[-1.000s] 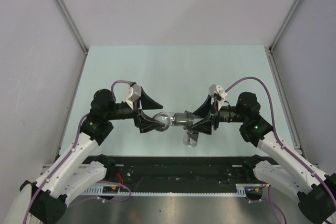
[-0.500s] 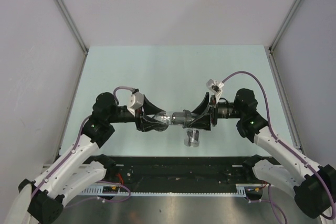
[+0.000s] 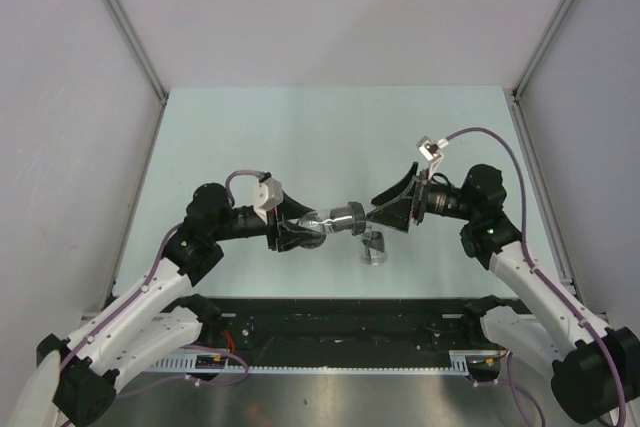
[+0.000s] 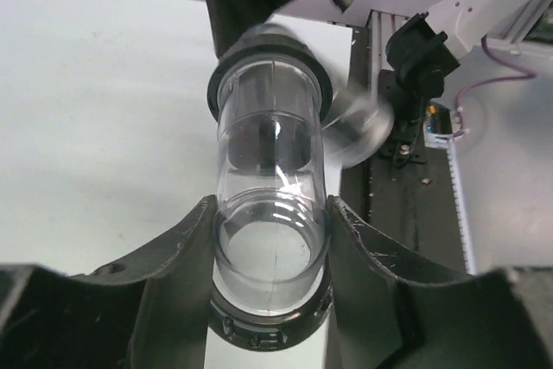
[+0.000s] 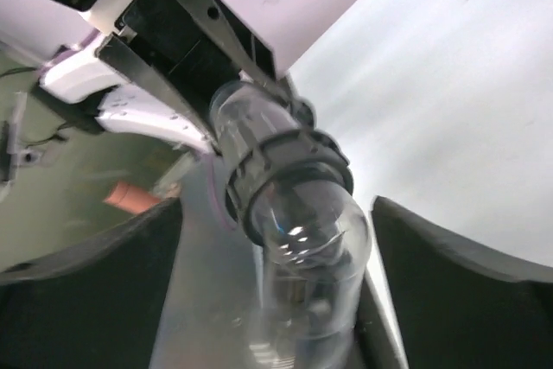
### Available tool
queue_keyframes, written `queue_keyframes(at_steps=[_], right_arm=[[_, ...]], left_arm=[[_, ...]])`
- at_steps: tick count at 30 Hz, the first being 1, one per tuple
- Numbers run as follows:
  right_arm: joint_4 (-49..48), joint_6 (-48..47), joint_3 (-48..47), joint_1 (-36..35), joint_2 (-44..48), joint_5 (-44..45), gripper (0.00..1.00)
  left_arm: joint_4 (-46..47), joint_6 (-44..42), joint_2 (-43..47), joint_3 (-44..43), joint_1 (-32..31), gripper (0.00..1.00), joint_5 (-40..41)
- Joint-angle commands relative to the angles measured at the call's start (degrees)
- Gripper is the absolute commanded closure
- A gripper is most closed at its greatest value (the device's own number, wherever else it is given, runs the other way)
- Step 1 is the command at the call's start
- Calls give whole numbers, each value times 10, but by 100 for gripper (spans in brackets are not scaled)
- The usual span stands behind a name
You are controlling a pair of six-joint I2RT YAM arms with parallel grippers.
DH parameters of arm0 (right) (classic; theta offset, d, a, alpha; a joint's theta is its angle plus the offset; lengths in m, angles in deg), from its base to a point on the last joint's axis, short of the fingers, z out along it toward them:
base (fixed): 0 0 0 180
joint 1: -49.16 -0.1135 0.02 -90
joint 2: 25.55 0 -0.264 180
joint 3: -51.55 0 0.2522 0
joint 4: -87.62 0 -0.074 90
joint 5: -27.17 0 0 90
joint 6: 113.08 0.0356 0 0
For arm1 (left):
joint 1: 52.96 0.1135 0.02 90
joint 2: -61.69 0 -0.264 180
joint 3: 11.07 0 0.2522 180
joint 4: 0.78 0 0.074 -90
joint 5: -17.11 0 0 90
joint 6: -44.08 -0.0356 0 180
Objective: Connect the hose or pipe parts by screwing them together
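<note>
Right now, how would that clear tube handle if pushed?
Probably slippery: the clear tube looks smooth and glossy. Likely rigid: it juts from the left hand without sagging. Round, so it may roll on the table.

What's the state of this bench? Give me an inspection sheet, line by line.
Surface: pale green table top, smooth.
Job's things: clear plastic tube meets clear bent pipe piece at a dark ring collar; how tight the joint is cannot be told.
Clutter: nothing seen.
Grippers: left pincer shut on the tube; right pincer open, fingers off the joint.
Cables: purple cables run along both arms, away from the parts.
Surroundings: pale walls, metal corner posts, black rail at the near edge.
</note>
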Motion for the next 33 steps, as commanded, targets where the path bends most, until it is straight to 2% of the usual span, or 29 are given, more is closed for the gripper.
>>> queue_keyframes(at_steps=[1, 5, 7, 8, 9, 12, 13, 14, 21, 22, 27, 30, 33], right_arm=[[42, -133, -34, 20, 75, 62, 0], [75, -272, -37, 18, 140, 122, 0], [94, -385, -37, 9, 164, 118, 0], [108, -440, -37, -8, 171, 119, 0], [124, -533, -36, -24, 188, 128, 0], [167, -666, -28, -95, 216, 168, 0], [200, -763, -25, -112, 234, 163, 0], [202, -784, -21, -153, 241, 180, 0], [229, -872, -15, -316, 223, 320, 0], [226, -877, -15, -331, 218, 361, 0], [204, -898, -16, -395, 171, 444, 2], [189, -892, -17, -405, 146, 467, 10], [182, -873, -17, -405, 132, 479, 26]], left_arm=[[4, 151, -1, -24, 5, 100, 30], [4, 246, 22, -22, 16, 100, 33], [7, 319, 27, -26, 23, 100, 35], [9, 344, 25, -29, 25, 100, 34], [9, 389, 24, -35, 26, 100, 33], [9, 460, 18, -44, 26, 100, 32], [9, 473, 17, -45, 25, 100, 36], [9, 489, 16, -47, 26, 100, 39], [9, 606, 2, -59, 27, 100, 45], [9, 610, 1, -61, 26, 100, 41], [13, 635, -2, -67, 27, 100, 30], [18, 647, -4, -66, 26, 100, 17], [26, 654, -4, -60, 26, 100, 9]])
